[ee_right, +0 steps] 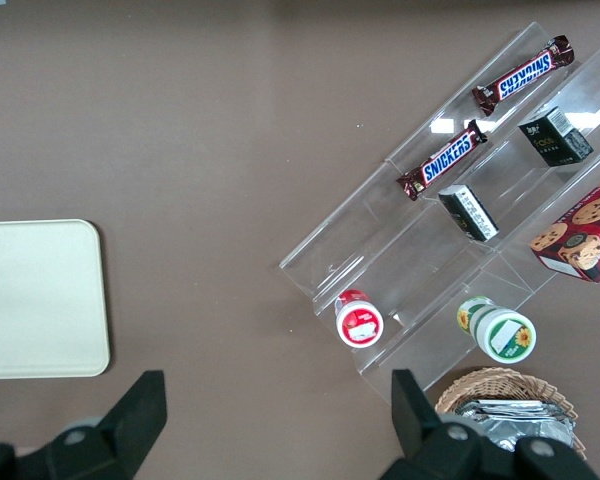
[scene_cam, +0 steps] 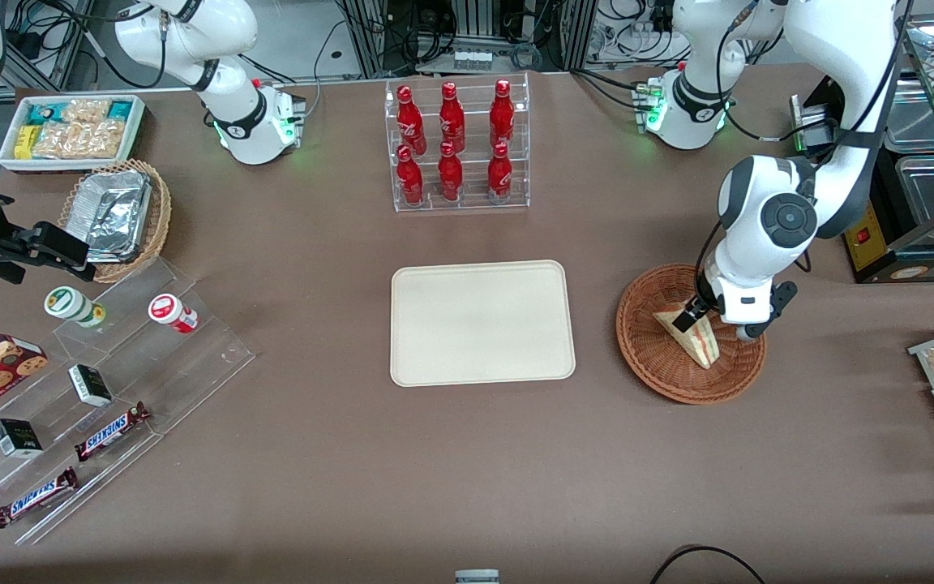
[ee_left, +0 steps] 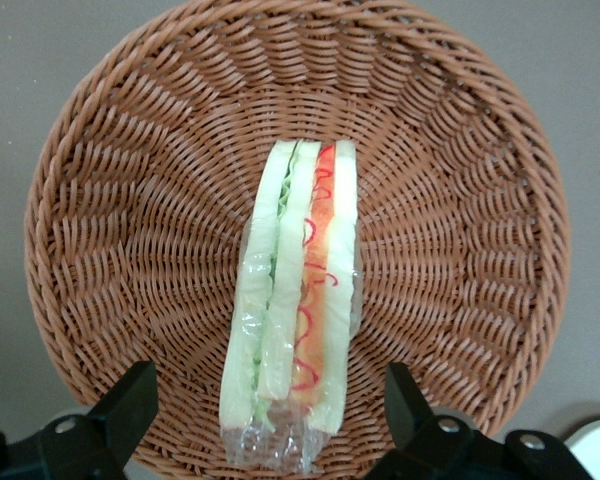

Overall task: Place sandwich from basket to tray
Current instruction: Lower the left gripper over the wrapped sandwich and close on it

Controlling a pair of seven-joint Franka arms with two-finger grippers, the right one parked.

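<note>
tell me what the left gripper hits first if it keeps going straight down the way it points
Most likely the sandwich: the open gripper hangs over the basket with its fingers straddling the wedge. How much gap remains is unclear.

tray (ee_right: 40,300): cream, only 1 end visible, on brown table (ee_right: 200,150)
display stand (ee_right: 460,230): clear, stepped
on the stand: 2 Snickers bars (ee_right: 445,160), 2 dark small boxes (ee_right: 468,212), cookie box (ee_right: 580,235), 2 small cups (ee_right: 359,318)
tan basket (ee_right: 510,400): holds foil containers (ee_right: 505,425)
</note>
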